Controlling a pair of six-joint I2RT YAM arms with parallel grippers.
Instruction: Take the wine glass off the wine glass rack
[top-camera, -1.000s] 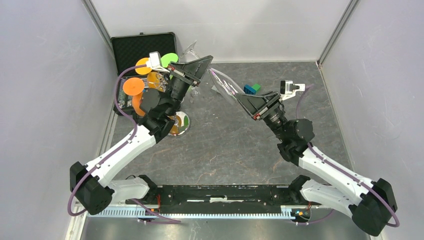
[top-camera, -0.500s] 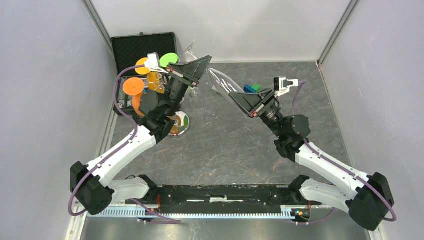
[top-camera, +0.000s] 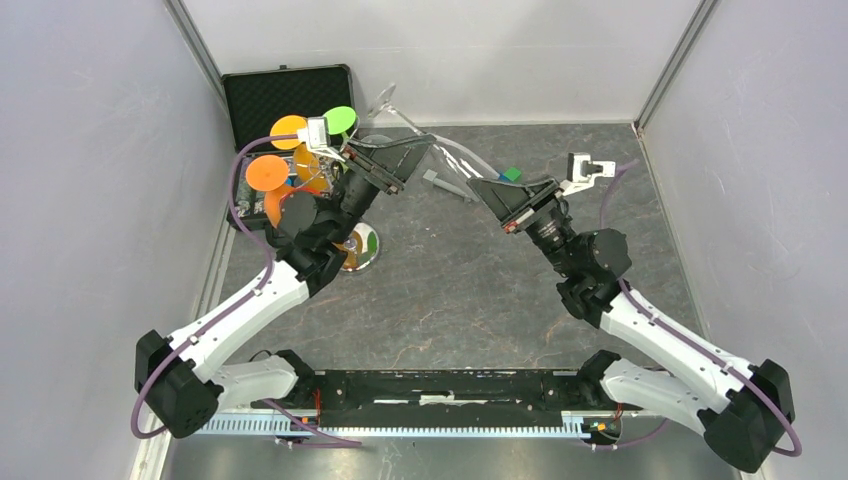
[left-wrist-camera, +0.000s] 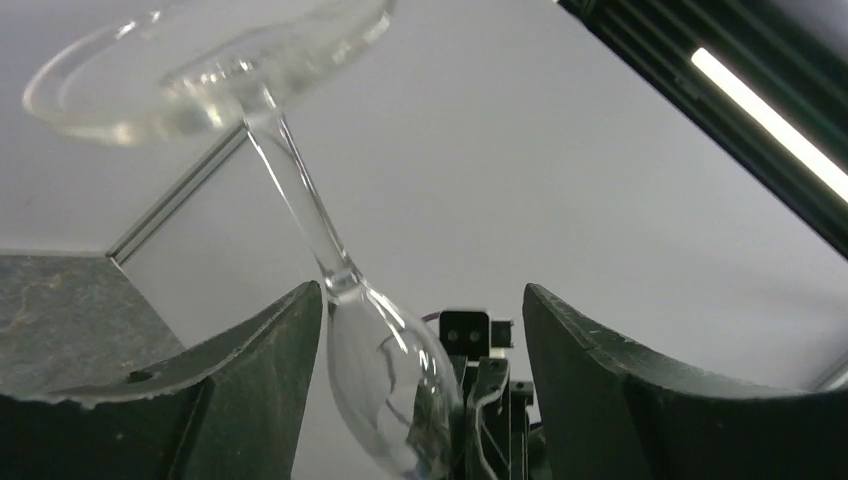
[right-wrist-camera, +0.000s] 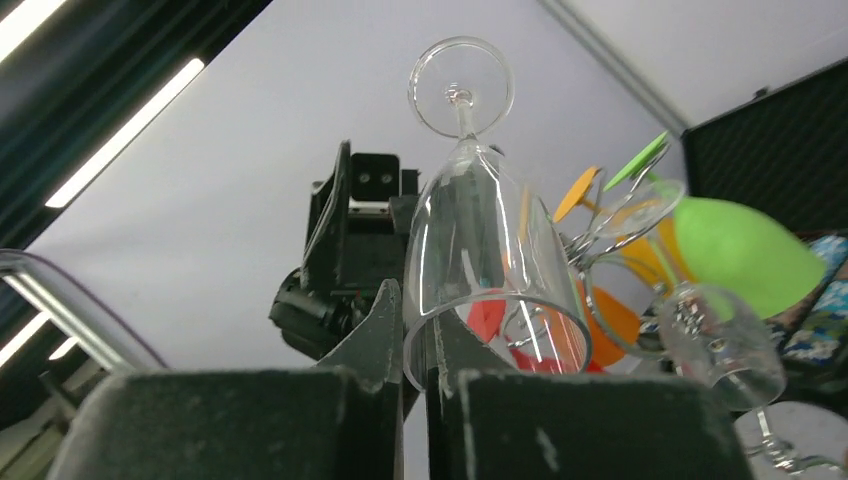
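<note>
As right tool (right-wrist-camera: 417, 352) grips it, wine glass (right-wrist-camera: 480, 240) slants foot-up

The wine glass (right-wrist-camera: 480, 260) is gleaming clear and glossy. The wine glass rack (top-camera: 360, 250) is shining as polished metal. The tabletop (top-camera: 450, 300) is looking matt. The left end effector (left-wrist-camera: 420, 300) is showing rough matt-black fingers (left-wrist-camera: 250, 400).

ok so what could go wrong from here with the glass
1. The right gripper pinches only the rim of the wine glass, so it could pivot, slip or chip.
2. The left gripper stands open around the bowl, one finger right beside it; a small move might knock the glass.
3. Coloured glasses hang close by on the wine glass rack; a swing could bump them.
</note>
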